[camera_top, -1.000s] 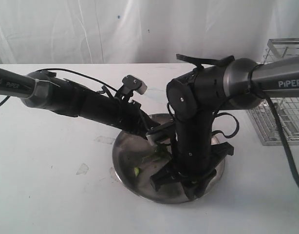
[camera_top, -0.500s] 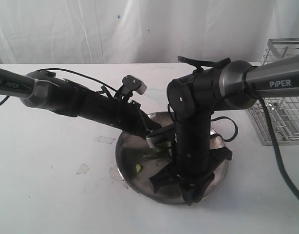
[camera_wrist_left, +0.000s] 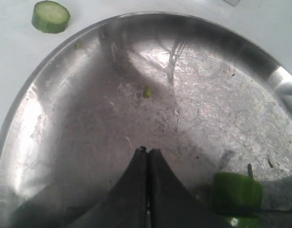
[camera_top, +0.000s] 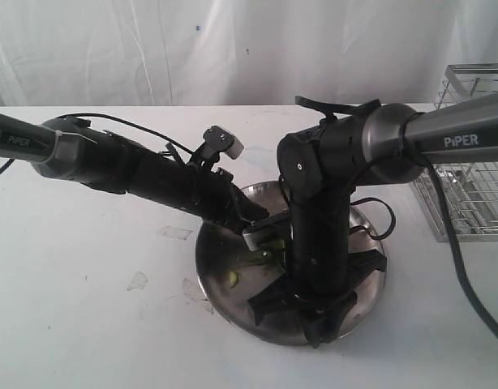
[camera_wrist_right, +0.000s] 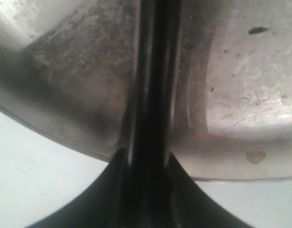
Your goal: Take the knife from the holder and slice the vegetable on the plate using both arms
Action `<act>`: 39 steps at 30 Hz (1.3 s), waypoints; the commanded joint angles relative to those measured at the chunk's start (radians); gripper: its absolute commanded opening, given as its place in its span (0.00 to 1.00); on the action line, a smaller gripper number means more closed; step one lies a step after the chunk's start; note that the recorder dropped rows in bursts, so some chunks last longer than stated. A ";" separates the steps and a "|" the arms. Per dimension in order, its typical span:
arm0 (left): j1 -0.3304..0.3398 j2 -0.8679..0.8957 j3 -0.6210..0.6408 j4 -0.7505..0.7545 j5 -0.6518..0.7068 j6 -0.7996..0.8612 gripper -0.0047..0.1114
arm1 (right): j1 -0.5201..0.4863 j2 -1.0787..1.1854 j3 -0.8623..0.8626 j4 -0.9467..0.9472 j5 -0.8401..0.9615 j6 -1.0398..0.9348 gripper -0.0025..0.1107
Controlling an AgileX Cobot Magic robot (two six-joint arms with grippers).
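The steel plate (camera_top: 225,243) lies mid-table. My right gripper (camera_wrist_right: 146,159) points straight down over the plate's near side, shut on the knife's black handle (camera_wrist_right: 153,71). In the exterior view the right gripper (camera_top: 318,312) and its arm hide the blade. The dark green vegetable (camera_top: 269,247) rests on the plate between the two arms. My left gripper (camera_wrist_left: 147,151) is shut and empty, low over the plate (camera_wrist_left: 65,142), with the vegetable (camera_wrist_left: 236,192) just beside its fingers. From outside, the left gripper (camera_top: 257,233) reaches in from the left. The wire holder (camera_top: 468,186) stands at the far right.
A round green slice (camera_top: 231,278) lies on the plate's left part. Another slice (camera_wrist_left: 51,16) sits on the white table just outside the rim, and a tiny green scrap (camera_wrist_left: 147,91) on the plate. White curtain behind the table.
The plate has slid a little to the right and toward the front. Both grippers shifted slightly with it, and the vegetable still shows between the arms.
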 commanded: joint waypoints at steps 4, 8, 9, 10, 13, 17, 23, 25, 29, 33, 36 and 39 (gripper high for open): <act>-0.009 -0.006 -0.001 -0.001 0.071 0.000 0.04 | -0.004 0.006 0.003 -0.005 0.003 0.002 0.02; -0.009 -0.008 -0.001 -0.003 0.067 0.000 0.04 | -0.004 -0.005 0.003 -0.005 0.040 0.004 0.02; -0.009 -0.008 -0.001 0.002 0.061 0.000 0.04 | -0.004 -0.007 0.003 -0.005 0.059 0.004 0.02; -0.009 -0.008 -0.001 0.007 0.052 0.000 0.04 | -0.004 -0.007 0.003 -0.005 0.071 0.004 0.02; -0.009 -0.008 -0.001 0.009 0.030 0.000 0.04 | -0.004 -0.007 0.003 -0.005 0.094 0.004 0.02; -0.009 -0.008 -0.001 0.012 0.028 0.000 0.04 | -0.004 -0.007 0.003 -0.009 0.086 0.031 0.02; -0.009 -0.008 -0.001 0.019 0.028 -0.002 0.04 | -0.002 -0.029 0.003 -0.020 0.026 0.081 0.02; -0.009 -0.008 -0.001 0.019 0.016 -0.002 0.04 | -0.002 -0.045 0.003 -0.020 0.022 0.095 0.02; -0.009 -0.008 -0.001 0.019 0.012 -0.002 0.04 | -0.002 -0.077 0.020 -0.020 0.039 0.101 0.02; -0.009 -0.008 -0.001 0.019 0.012 -0.002 0.04 | -0.002 -0.096 0.065 -0.006 0.054 0.101 0.02; -0.009 -0.008 -0.001 0.021 0.014 -0.002 0.04 | -0.002 -0.096 0.101 0.007 0.050 0.101 0.02; -0.009 -0.008 -0.001 0.021 0.014 -0.002 0.04 | 0.004 -0.096 0.135 0.007 0.020 0.099 0.02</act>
